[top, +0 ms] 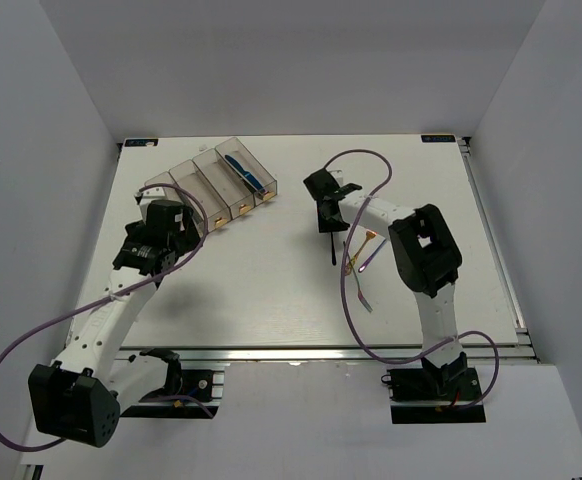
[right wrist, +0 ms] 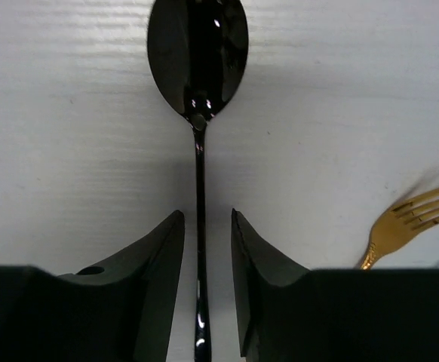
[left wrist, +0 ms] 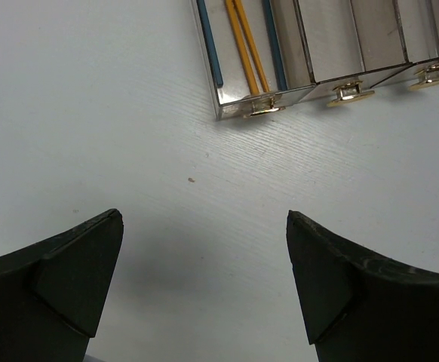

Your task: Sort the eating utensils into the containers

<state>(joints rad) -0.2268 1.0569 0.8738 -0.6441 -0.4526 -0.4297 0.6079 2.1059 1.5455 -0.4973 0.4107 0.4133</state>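
Right wrist view shows the step in hand: picking up the black spoon [right wrist: 198, 60]. The right gripper [right wrist: 207, 215] straddles its thin handle, jaws narrow, with a slim gap left on each side, so I judge nothing is held yet. The spoon lies flat on the table [top: 271, 290], well to the right of the containers [top: 211, 185], and a gold fork [right wrist: 415, 215] sits farther from them again.

To do this well, keep the handle centred between the fingers [right wrist: 170, 249] so both pads meet it together. A one-sided touch would likely roll or skid so slim a piece. The fingertips must stay low against the tabletop, and the lift should be straight up before swinging toward the containers.

The left gripper [left wrist: 204, 219] hangs wide and empty just off the containers' tagged ends. The end bin there holds yellow chopsticks [left wrist: 246, 45].
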